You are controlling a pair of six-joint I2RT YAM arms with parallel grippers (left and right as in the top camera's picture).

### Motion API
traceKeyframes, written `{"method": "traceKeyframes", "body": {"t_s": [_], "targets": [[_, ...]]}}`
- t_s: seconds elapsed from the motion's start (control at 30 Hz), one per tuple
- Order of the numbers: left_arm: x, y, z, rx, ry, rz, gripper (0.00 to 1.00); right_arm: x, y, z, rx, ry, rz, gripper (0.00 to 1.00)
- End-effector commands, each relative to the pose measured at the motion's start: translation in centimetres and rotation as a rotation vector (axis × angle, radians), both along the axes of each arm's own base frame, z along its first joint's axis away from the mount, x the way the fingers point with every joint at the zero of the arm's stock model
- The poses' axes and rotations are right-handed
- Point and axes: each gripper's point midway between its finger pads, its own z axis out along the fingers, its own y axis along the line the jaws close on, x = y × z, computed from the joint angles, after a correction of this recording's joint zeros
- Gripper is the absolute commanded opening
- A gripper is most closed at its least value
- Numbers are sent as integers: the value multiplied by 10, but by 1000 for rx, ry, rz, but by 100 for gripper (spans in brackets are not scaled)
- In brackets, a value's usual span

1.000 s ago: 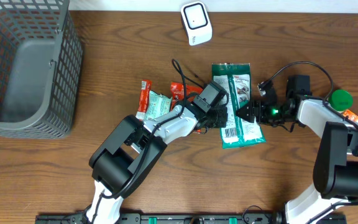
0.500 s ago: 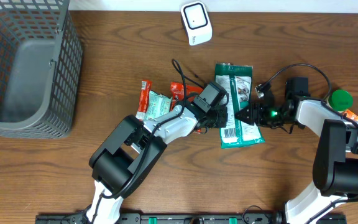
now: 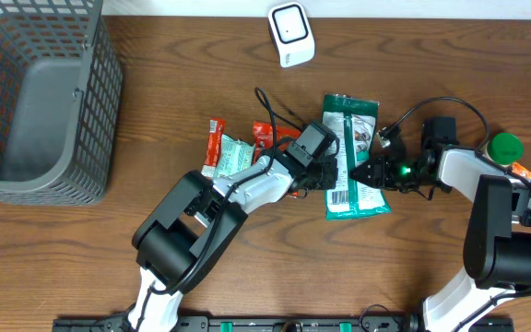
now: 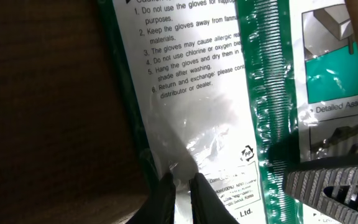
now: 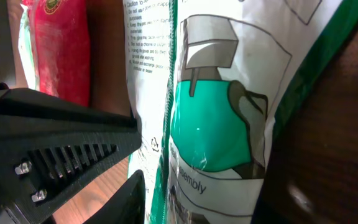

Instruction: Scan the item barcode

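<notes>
A green and white glove packet [image 3: 353, 138] lies on the table, printed back up, with a barcode label [image 3: 341, 196] near its lower left corner. My left gripper [image 3: 333, 174] pinches the packet's left edge; in the left wrist view its gripper [image 4: 182, 190] is shut on the thin film of the packet [image 4: 204, 93]. From the right, my right gripper [image 3: 364, 173] reaches over the packet. In the right wrist view the packet [image 5: 216, 112] fills the gap of that gripper [image 5: 210, 208], its fingers closed in on it. The white scanner [image 3: 290, 34] stands at the back.
A grey wire basket [image 3: 40, 55] fills the far left. Red and green snack packets [image 3: 233, 152] lie left of the left gripper. A green-capped bottle [image 3: 503, 146] and an orange item [image 3: 522, 171] sit by the right arm.
The right gripper has stayed over the packet and its jaws have narrowed onto it. The packet's top end has swung slightly right. The left gripper keeps its pinch.
</notes>
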Motion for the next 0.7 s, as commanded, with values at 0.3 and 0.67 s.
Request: {"method": "traceKeyframes", "body": {"t_s": [0.3,0.67], "targets": [[-8,19,-39,102,47,20,14,-6,14,3,74,0,34,20],[-2,14,-12,57,12,16,28,-5,12,-1,37,-3,37,1]]}}
